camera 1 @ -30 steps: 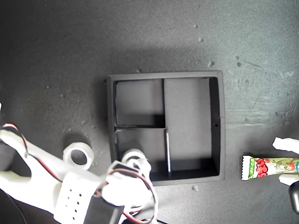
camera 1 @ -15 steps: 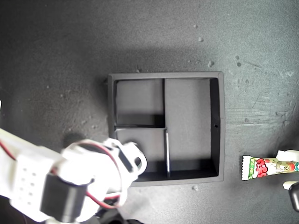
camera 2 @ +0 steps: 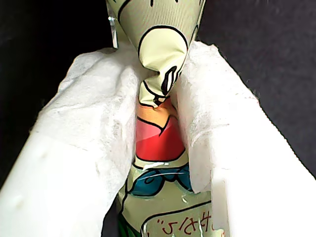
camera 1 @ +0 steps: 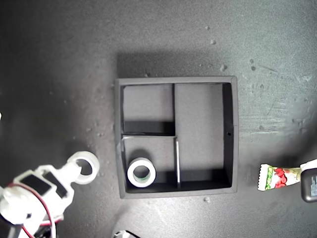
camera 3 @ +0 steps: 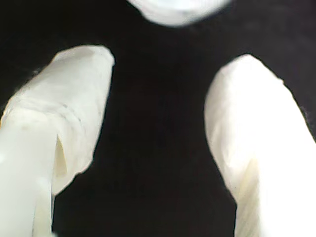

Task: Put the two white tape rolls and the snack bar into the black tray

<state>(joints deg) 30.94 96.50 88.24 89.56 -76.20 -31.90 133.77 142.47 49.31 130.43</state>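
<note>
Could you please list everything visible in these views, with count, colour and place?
black tray: one, matte black, centre of the exterior view, three compartments.
tape roll in tray: one, white, in the small compartment nearest the exterior view's bottom.
tape roll on table: one, white, outside the tray towards the exterior view's left.
snack bar: one, white-green-red wrapper, at the exterior view's right edge.
table: one, dark grey.
my first gripper: white, shut on the snack bar.
my second gripper: white, open, holding nothing.
</note>
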